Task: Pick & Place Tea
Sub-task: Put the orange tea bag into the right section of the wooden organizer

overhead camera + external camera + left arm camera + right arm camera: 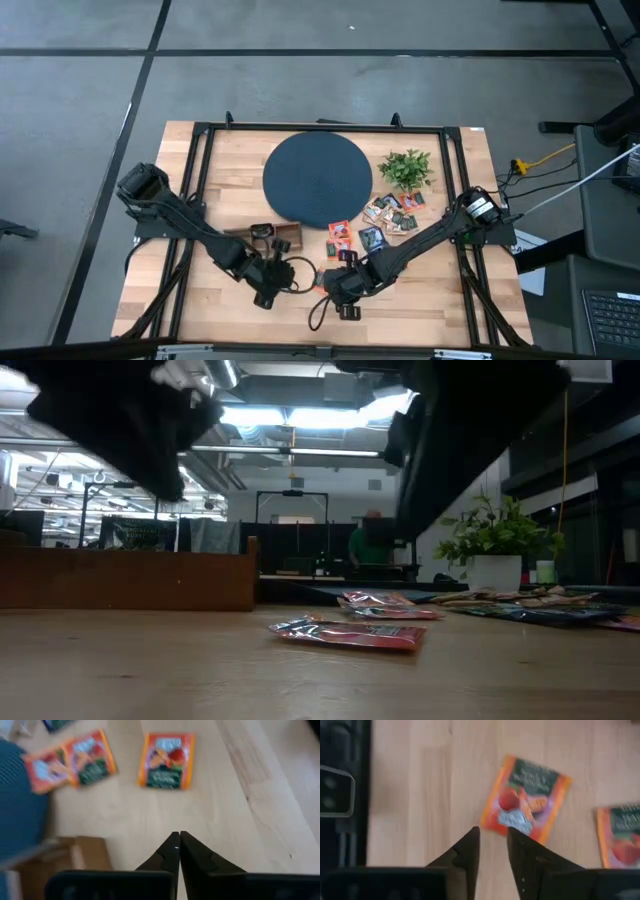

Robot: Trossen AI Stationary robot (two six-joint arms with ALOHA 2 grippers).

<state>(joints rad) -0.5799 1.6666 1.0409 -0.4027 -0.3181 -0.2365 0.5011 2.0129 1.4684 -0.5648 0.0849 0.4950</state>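
Orange sachets (166, 761): three by disc (17, 805)

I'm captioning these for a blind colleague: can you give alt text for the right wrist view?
The right hand, its two dark fingers slightly apart, hovers over a flat orange-red tea sachet lying on the pale wooden table. A second orange sachet shows at the edge.

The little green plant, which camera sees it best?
The low view: the plant shows from the side, leaves above its white pot. The high view shows only its leafy top beside the round dark disc. Neither wrist view shows it.
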